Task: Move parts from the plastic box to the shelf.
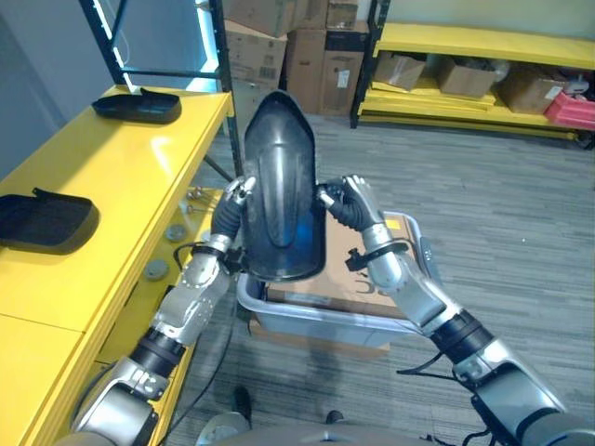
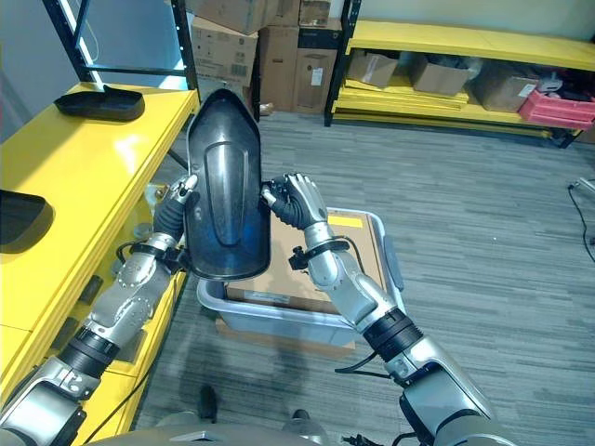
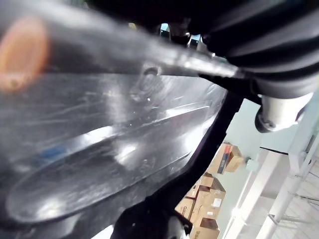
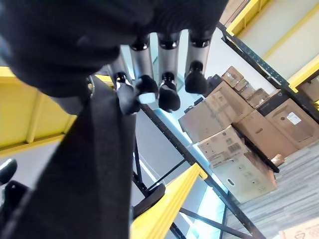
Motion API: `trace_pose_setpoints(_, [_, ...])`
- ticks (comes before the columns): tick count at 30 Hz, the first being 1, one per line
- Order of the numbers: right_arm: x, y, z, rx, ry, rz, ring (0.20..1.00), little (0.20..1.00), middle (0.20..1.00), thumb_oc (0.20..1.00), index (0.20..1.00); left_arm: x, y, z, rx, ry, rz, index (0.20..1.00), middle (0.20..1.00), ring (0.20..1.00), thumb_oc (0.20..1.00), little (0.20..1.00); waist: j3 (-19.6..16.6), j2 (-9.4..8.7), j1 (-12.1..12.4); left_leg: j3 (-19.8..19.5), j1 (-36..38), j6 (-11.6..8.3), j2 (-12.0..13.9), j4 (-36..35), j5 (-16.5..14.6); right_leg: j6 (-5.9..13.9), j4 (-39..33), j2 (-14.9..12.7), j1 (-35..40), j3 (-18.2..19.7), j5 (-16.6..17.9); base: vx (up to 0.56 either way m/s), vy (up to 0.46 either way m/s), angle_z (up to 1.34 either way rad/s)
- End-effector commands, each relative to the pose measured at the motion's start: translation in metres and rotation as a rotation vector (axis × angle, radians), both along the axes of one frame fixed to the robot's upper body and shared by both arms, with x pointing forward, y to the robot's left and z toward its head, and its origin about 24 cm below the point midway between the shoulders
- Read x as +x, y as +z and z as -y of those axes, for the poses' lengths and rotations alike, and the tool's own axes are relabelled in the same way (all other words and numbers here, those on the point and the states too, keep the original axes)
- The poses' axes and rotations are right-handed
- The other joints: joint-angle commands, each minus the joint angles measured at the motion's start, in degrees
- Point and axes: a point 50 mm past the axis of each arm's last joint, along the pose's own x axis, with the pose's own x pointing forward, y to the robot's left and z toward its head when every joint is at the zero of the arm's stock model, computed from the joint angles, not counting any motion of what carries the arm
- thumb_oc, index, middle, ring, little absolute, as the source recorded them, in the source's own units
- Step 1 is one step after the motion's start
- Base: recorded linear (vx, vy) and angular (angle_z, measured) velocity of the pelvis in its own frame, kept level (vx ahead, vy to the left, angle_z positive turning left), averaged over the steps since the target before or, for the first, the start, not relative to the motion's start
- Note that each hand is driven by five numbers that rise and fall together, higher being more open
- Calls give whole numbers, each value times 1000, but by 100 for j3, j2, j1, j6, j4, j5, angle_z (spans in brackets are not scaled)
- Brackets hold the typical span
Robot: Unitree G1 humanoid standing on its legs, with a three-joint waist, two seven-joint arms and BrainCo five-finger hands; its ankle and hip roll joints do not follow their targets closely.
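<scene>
Black part (image 1: 282,200) held upright above plastic box (image 2: 279,316), fingers (image 2: 290,200) of right hand (image 1: 346,203) and left hand (image 1: 232,206) clamped on opposite edges. Shelf (image 1: 121,177) lies toward 9 o'clock; two parts (image 1: 42,220) already there. Keep squeeze even, swing level, land between them.

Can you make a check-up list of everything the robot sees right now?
Surface: long yellow shelf top on the robot's left.
Job's things: big glossy black plastic shell part held upright above the grey plastic box; two more black parts lie on the shelf, one far, one near.
Clutter: brown cardboard sheet inside the box.
Robot hands: left robot hand and right robot hand grip the shell's opposite edges.
Cables: black cables along both robot arms.
Surroundings: stacked cardboard boxes, yellow rack, grey floor.
</scene>
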Motion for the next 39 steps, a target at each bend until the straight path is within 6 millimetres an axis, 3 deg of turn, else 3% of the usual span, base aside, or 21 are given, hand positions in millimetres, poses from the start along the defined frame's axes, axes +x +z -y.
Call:
trace_pose_setpoints(1, [-27,56,-55,103,311,243,200,200,200,200,200,5,33,68,34,-294,139,1000,1000,1000,1000,1000,-37,-60,120,51,716,-154,236,-10,-1260,-6,23,14,-93,-161,-477,0,0,0])
trace_pose_setpoints(10, [-30,62,-59,142,370,240,200,200,200,200,200,3,34,75,92,-381,161,1000,1000,1000,1000,1000,-35,-37,102,69,710,-161,240,-10,-1253,0,23,10,-100,-146,-476,0,0,0])
trace_pose_setpoints(11, [-31,62,-61,149,380,237,200,200,200,200,200,2,34,76,92,-390,165,878,878,878,878,878,-33,-32,99,74,710,-163,241,-10,-1250,2,23,8,-102,-144,-474,0,0,0])
trace_pose_setpoints(12, [-31,62,-63,156,390,233,200,200,200,200,200,2,35,77,91,-392,172,558,558,558,558,558,-33,-28,97,74,707,-166,240,-10,-1247,1,23,7,-104,-138,-474,0,0,0])
trace_pose_setpoints(14, [-33,61,-67,168,416,218,200,200,200,200,200,2,38,79,90,-394,185,209,209,209,209,209,-34,-17,96,77,703,-166,241,-10,-1248,-2,23,1,-107,-137,-478,-1,7,-2])
trace_pose_setpoints(27, [-44,58,-88,239,568,122,200,200,200,200,200,1,55,80,141,-354,336,200,200,200,200,200,-36,-18,126,38,684,-168,224,-10,-1251,-19,23,-9,-109,-143,-481,1,4,-2])
trace_pose_setpoints(36, [-50,39,-90,458,644,-127,200,200,200,200,200,-4,78,59,84,-63,523,200,200,200,200,200,3,-76,178,-31,677,-165,216,-10,-1247,-53,23,-14,-74,-173,-497,0,0,0])
trace_pose_setpoints(37, [-50,36,-88,502,637,-147,504,504,504,504,504,-4,77,55,97,-26,531,200,200,200,200,200,7,-80,176,-31,683,-167,217,-10,-1248,-51,23,-18,-67,-179,-497,0,0,0])
trace_pose_setpoints(38, [-50,35,-83,531,632,-166,1000,1000,1000,1000,1000,-4,76,50,115,10,542,200,200,200,200,200,11,-85,171,-33,684,-172,219,-10,-1247,-49,23,-18,-64,-182,-498,0,0,0])
trace_pose_setpoints(39, [-49,34,-79,564,631,-178,1000,1000,1000,1000,1000,-4,75,44,132,44,549,200,200,200,200,200,14,-88,169,-34,682,-175,220,-10,-1245,-46,23,-19,-64,-184,-497,0,0,0])
